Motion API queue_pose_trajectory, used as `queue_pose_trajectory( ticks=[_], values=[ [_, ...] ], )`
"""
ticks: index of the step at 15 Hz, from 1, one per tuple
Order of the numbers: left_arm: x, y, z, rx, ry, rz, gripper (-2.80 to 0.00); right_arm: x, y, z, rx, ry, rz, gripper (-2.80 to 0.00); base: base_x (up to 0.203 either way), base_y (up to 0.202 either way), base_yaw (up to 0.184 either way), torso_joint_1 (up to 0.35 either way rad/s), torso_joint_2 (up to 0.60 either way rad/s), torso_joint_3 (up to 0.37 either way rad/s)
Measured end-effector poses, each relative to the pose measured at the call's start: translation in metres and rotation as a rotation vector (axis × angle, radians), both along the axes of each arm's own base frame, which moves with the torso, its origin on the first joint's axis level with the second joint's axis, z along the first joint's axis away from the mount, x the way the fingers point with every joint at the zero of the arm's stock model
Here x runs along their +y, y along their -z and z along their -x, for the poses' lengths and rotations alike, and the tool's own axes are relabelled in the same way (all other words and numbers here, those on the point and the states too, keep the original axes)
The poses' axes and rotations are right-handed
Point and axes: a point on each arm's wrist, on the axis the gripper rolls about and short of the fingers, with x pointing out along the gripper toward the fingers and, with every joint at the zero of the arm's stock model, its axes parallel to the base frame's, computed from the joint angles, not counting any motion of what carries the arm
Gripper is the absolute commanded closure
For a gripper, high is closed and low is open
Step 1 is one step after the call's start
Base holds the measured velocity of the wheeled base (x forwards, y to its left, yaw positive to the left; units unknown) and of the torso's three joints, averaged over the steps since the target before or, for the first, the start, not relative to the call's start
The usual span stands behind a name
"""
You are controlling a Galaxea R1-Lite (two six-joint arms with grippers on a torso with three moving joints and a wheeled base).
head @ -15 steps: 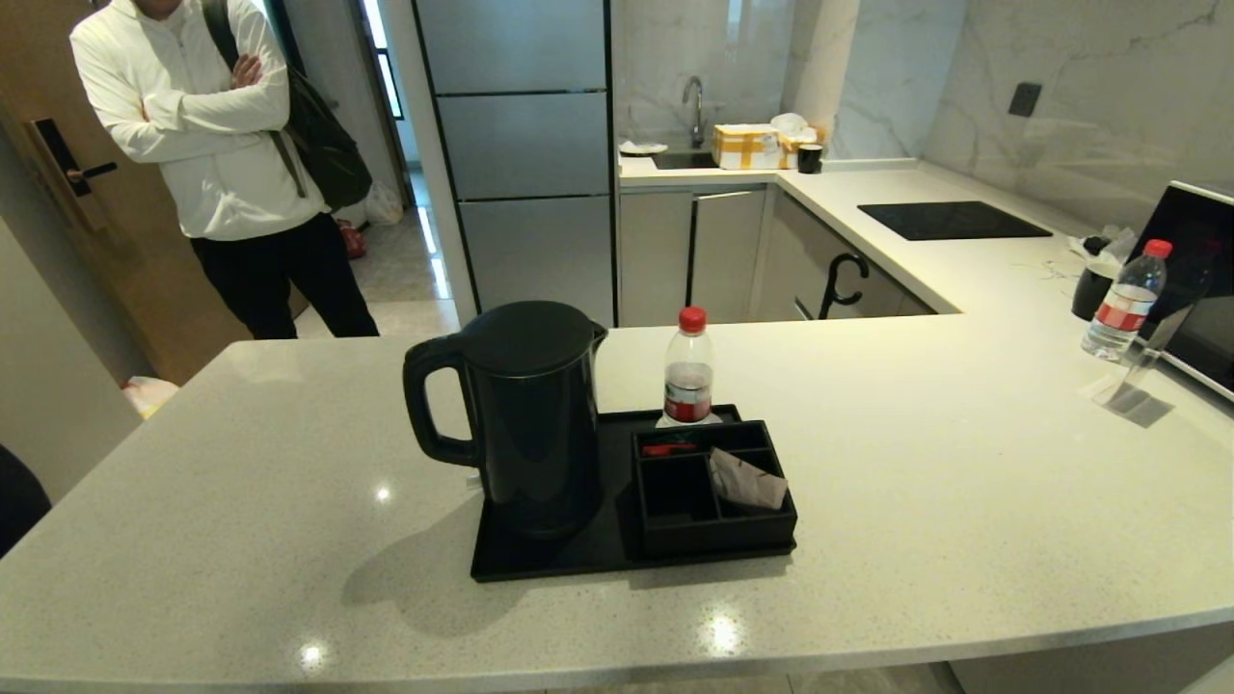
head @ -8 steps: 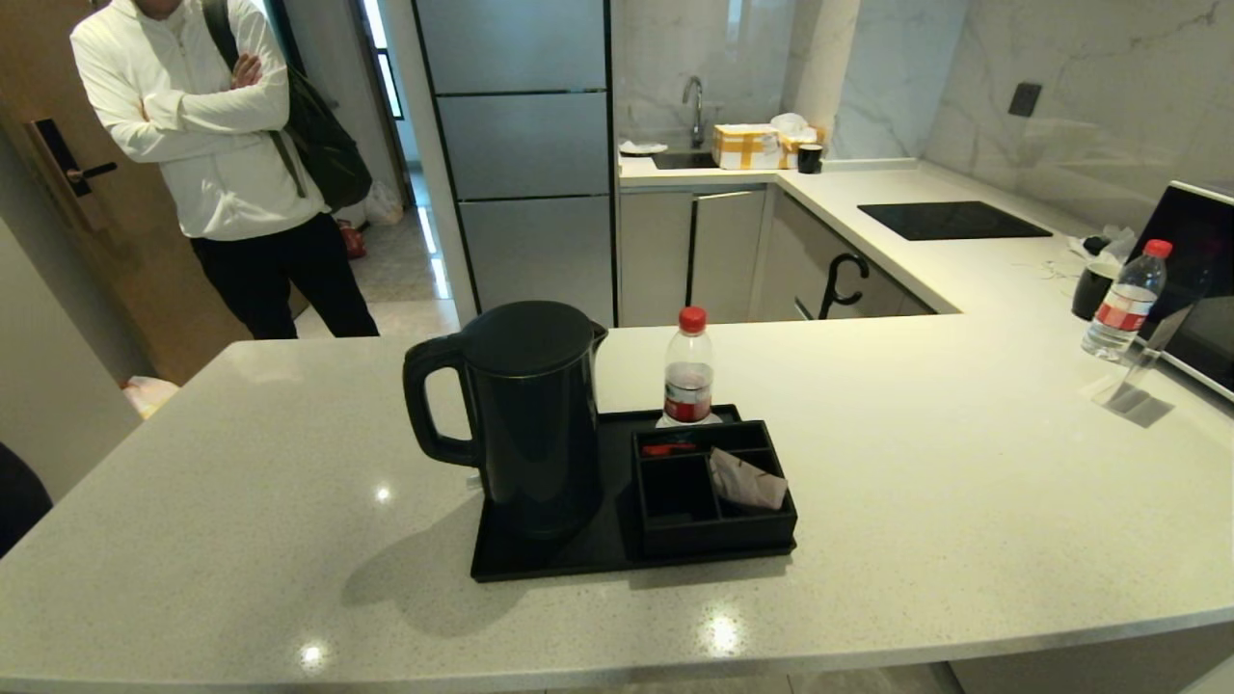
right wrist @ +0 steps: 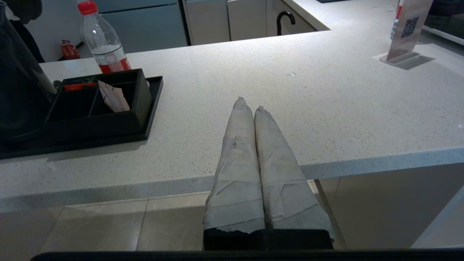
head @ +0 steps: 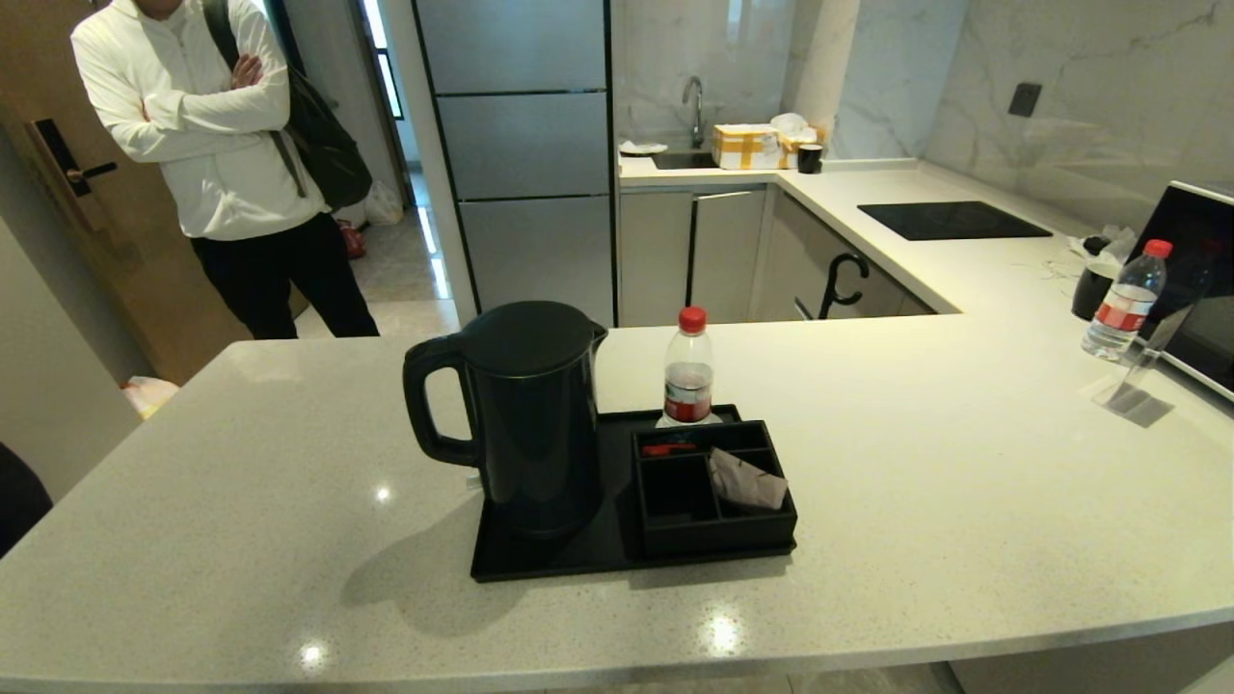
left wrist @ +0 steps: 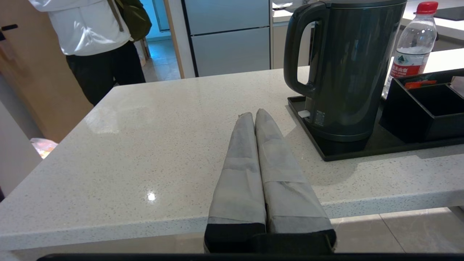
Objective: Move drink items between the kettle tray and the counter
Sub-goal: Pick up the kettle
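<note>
On the kettle tray (head: 540, 564), at its end nearest the standing person, sits the kettle (head: 530, 414), tall, matte black and upright, its loop handle (head: 431, 400) turned away from the organiser box (head: 713, 501) that fills the tray's other end. A beige sachet (head: 747, 479) leans in one of the box's compartments, and a red-capped bottle (head: 688, 381) stands at the tray's far edge, just behind the box. The tray itself rests on the pale speckled tabletop (head: 964, 463).

The kettle is rigid and smooth-walled, likely the heavier item, more so if it holds water; the handle looks like the only sound hold, and a grip high on the loop should keep it from swinging. The sachet is probably light and limp and could crumple or slip, so a pinch on its raised upper edge seems best.

Neither arm is at work. The left pincer (left wrist: 253, 115) hangs off the tabletop's near edge on the kettle's handle side, fingers pressed together and holding nothing. The right pincer (right wrist: 251, 104) waits likewise beyond the organiser box's end of the tray, fingers together and bare.
</note>
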Motion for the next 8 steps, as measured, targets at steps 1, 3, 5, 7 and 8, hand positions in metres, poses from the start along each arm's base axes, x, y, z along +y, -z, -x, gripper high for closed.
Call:
queue_pose_trajectory(
  ticks=[1, 3, 5, 7, 8],
  values=[
    [0.0, 0.0, 0.0, 0.0, -0.002, -0.003, 0.0, 0.0, 0.0, 0.0, 0.0, 0.0, 0.0, 0.0, 0.0, 0.0, 0.0, 0.0, 0.0, 0.0],
    [0.0, 0.001, 0.0, 0.013, -0.003, -0.007, 0.0, 0.0, 0.0, 0.0, 0.0, 0.0, 0.0, 0.0, 0.0, 0.0, 0.0, 0.0, 0.0, 0.0],
    [0.0, 0.003, -0.001, 0.036, -0.003, -0.007, 0.0, 0.0, 0.0, 0.0, 0.0, 0.0, 0.0, 0.0, 0.0, 0.0, 0.0, 0.0, 0.0, 0.0],
    [0.0, -0.018, 0.004, 0.016, -0.012, 0.003, 0.0, 0.0, 0.0, 0.0, 0.001, 0.0, 0.0, 0.0, 0.0, 0.0, 0.0, 0.0, 0.0, 0.0],
    [0.001, -0.034, 0.008, 0.017, -0.021, 0.018, 0.0, 0.0, 0.0, 0.0, 0.0, 0.0, 0.0, 0.0, 0.0, 0.0, 0.0, 0.0, 0.0, 0.0]
  ],
)
